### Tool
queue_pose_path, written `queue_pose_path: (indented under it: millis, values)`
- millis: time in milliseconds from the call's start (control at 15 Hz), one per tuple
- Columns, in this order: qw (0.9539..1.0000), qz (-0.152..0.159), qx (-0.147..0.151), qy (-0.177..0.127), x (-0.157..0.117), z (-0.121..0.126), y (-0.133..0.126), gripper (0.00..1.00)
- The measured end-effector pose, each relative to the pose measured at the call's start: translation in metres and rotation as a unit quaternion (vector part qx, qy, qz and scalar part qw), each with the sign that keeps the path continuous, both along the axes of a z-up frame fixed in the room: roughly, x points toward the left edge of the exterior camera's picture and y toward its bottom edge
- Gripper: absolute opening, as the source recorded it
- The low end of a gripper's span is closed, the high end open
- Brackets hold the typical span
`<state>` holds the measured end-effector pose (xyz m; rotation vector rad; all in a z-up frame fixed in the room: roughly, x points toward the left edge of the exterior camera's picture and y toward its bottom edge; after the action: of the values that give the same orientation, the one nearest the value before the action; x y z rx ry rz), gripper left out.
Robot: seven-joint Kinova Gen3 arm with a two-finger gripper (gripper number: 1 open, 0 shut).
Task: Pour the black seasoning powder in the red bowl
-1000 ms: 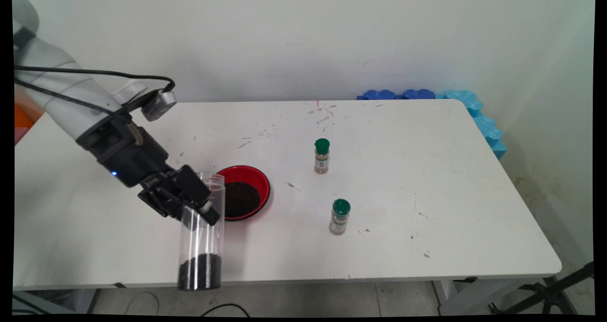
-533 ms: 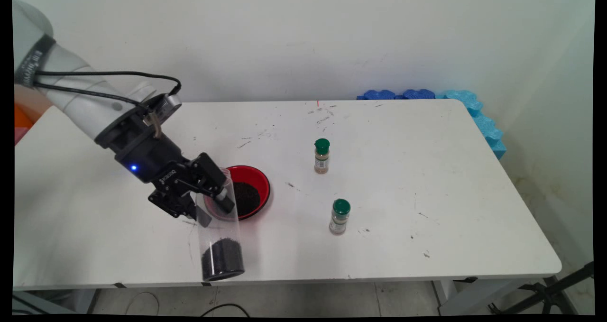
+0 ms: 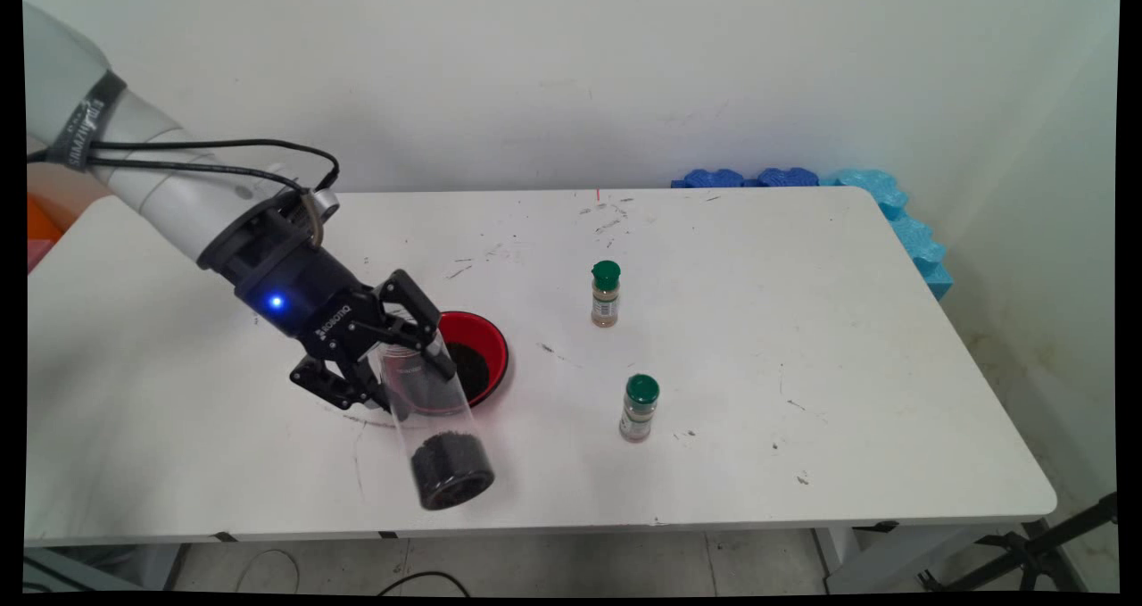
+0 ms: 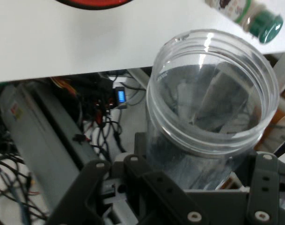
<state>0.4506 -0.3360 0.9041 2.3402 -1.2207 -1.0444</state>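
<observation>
My gripper (image 3: pixel 403 381) is shut on a clear plastic jar (image 3: pixel 433 427) and holds it tilted above the table's near left part. Black grains (image 3: pixel 451 470) lie in the jar's closed end, which points down and to the right. Its open mouth (image 4: pixel 212 91) faces the camera in the hand view, where my gripper (image 4: pixel 198 192) clasps the jar's body. Just behind the jar stands a red bowl (image 3: pixel 486 343) with black grains (image 3: pixel 464 367) in it, partly hidden by the jar and fingers. The red bowl's rim (image 4: pixel 93 3) shows at the hand view's top edge.
Two small spice bottles with green caps stand right of the bowl, one further back (image 3: pixel 605 294), one nearer (image 3: pixel 639 407); one spice bottle (image 4: pixel 247 14) shows in the hand view. Blue foam pieces (image 3: pixel 892 209) line the table's far right corner. The table's front edge (image 3: pixel 535 527) is close below the jar.
The arm has swung to the right and turned. The jar, upright at the table's front edge, is now tilted, its grain-filled end swung right and up, close to the bowl.
</observation>
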Motion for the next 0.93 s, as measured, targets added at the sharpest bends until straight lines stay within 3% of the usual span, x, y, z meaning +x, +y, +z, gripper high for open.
queue_pose_path:
  millis: [267,467,933]
  values:
    - [0.9953,0.073,0.062,0.015,0.005,-0.005,-0.007,0.0]
    - [0.9903,0.103,0.09,0.023,0.007,-0.007,-0.01,0.0]
    - [0.9692,0.18,0.162,0.045,0.013,-0.01,-0.015,0.0]
